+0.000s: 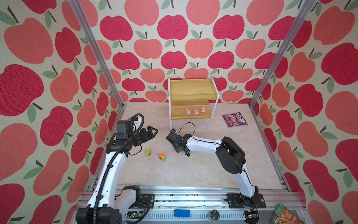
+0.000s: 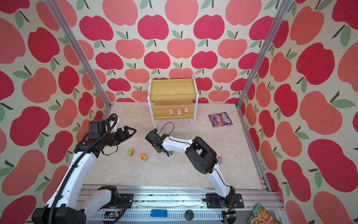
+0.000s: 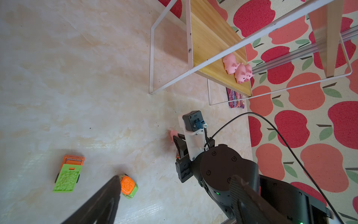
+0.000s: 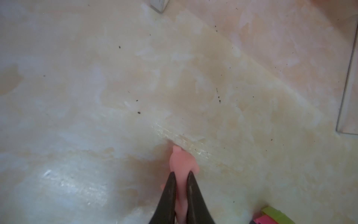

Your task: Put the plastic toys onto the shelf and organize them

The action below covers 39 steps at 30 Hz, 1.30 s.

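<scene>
A pale, marble-look table point(image 1: 193, 174) sits between apple-patterned walls. At its far middle stands the shelf point(image 1: 191, 90), two stepped wooden boards on a thin white frame.

The left gripper point(image 1: 153, 130) hangs above the table's left side. Its jaws are spread wide and hold nothing. The right gripper point(image 4: 181, 175) is low over the table, in front of the shelf, with its jaws pinched onto a pink pig point(image 4: 183, 162).

A purple candy bag point(image 1: 234, 120) lies flat to the right of the shelf.

A green car point(image 1: 148, 152) and an orange-topped car point(image 1: 162, 156) sit near each other on the table, between the two grippers. A striped car point(image 2: 219, 160) lies beside the right arm's elbow.

Three pink pigs point(image 1: 196, 112) stand in a row on the shelf's lower board, towards its right end.
</scene>
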{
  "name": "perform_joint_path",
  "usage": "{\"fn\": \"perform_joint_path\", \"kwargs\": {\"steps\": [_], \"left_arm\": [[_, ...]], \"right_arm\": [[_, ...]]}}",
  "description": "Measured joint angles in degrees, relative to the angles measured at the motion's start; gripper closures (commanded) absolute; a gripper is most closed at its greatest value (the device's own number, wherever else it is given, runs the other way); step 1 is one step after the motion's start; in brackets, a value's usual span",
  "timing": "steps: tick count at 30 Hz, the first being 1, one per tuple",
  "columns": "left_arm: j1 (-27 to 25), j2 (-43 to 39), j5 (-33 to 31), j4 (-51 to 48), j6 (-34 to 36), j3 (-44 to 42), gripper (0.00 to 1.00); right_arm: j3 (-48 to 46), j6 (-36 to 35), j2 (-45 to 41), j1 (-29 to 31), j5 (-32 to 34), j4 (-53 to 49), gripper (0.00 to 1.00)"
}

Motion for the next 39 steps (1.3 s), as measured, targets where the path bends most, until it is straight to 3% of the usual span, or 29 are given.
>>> {"fn": "perform_joint_path", "kwargs": {"steps": [6,13,24,39], "left_arm": [[0.0,0.0,0.0,0.0,0.0,0.0,0.1],[0.0,0.0,0.0,0.0,0.0,0.0,0.1],[0.0,-0.2,0.0,0.0,0.0,0.0,0.1],[0.0,-1.5,-0.7,0.0,0.4,0.0,0.1]], "right_arm": [[-12.1,0.5,-8.5,-2.4,-4.6,8.7,0.89],[-22.3,4.5,-17.9,-5.3,-15.1,23.1,0.86],[-22.1,14.2,-10.8,-5.0,-29.5,40.7,0.82],[-20.6,18.8,-5.3,-6.8,-33.6,44.5,0.72]]}}
